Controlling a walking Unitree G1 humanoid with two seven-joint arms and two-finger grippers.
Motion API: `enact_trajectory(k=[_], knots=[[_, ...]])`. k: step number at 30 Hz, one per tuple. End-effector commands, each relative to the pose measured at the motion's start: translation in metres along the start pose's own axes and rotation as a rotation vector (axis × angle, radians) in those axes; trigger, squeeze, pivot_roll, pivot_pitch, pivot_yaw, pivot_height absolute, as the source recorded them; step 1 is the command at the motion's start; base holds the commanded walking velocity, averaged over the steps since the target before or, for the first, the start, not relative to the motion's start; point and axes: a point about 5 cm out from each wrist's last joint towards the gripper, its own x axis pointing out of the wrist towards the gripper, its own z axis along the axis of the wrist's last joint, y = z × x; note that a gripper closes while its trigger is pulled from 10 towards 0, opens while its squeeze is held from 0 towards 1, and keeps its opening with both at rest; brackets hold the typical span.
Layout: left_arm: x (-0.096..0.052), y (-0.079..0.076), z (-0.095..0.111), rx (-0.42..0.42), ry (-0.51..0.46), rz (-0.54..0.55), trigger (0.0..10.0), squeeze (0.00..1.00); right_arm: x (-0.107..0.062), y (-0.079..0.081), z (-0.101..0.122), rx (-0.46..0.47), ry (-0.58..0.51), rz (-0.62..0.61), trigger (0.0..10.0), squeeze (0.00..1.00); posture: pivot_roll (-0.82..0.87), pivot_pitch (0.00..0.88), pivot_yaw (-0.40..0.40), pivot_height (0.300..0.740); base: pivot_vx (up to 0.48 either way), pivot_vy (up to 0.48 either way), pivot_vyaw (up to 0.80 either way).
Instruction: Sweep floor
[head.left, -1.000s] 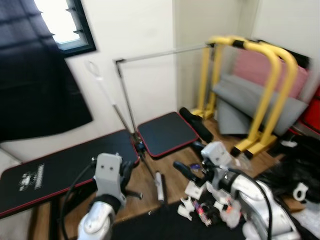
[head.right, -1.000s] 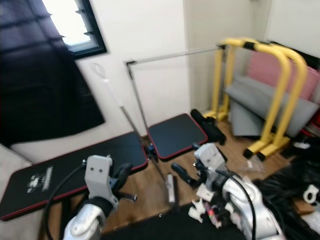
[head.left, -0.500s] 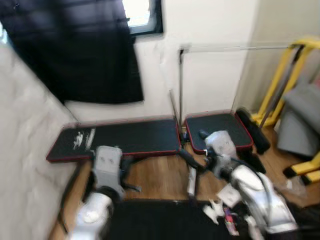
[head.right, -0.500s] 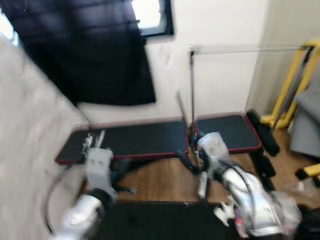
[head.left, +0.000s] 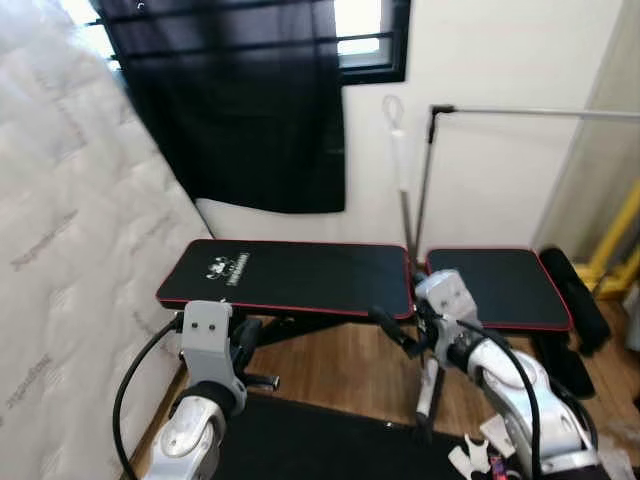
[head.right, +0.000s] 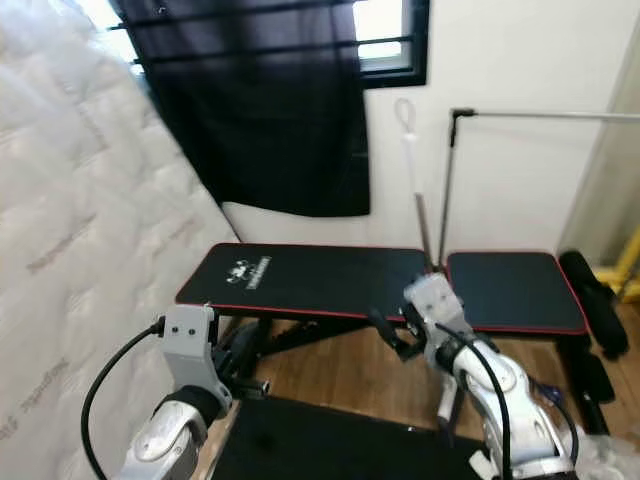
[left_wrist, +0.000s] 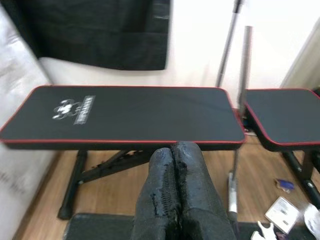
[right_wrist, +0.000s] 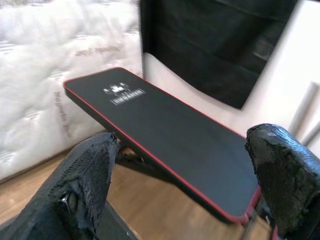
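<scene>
Leaning upright against the wall behind the bench (head.left: 290, 275), broom (head.left: 398, 165) untouched; sweeping not yet begun. Left gripper (left_wrist: 175, 165) pressed together, right gripper (right_wrist: 180, 175) spread wide, both empty, short of the handle.

Weight bench (head.left: 290, 277): black pad, red piping, white logo. Mattress (head.left: 70, 230): white, quilted pattern. Curtain (head.left: 240, 100): black. Floor (head.left: 350, 365): brown wood. Broom handle (head.left: 398, 170): white.
</scene>
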Motion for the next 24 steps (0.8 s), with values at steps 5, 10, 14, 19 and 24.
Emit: enact_trajectory(k=[5,10,14,19,24], knots=[[-0.001,0.005,-0.004,-0.002,0.03,0.026,10.0,0.0,0.006,0.002,0.003,0.028,-0.007,-0.033,10.0,0.0,-0.08,0.0,0.0,0.74,0.31,0.0,0.0],[-0.001,0.005,-0.004,-0.003,0.031,0.024,10.0,0.0,0.007,0.001,0.004,0.038,-0.007,-0.038,10.0,0.0,-0.08,0.0,0.0,0.74,0.308,0.0,0.0],[-0.001,0.006,-0.004,-0.005,0.033,0.022,10.0,0.0,0.008,0.0,0.006,0.039,-0.01,-0.055,10.0,0.0,-0.08,0.0,0.0,0.74,0.307,0.0,0.0],[-0.001,0.006,-0.004,-0.005,0.036,0.019,10.0,0.0,0.009,-0.002,0.007,0.029,-0.005,-0.076,10.0,0.0,-0.07,0.0,0.006,0.74,0.306,0.0,0.0],[-0.001,0.006,-0.004,0.004,0.043,0.006,10.0,0.0,0.01,-0.008,0.013,-0.008,-0.015,-0.115,10.0,0.0,-0.07,0.0,0.007,0.74,0.295,0.0,0.0]])
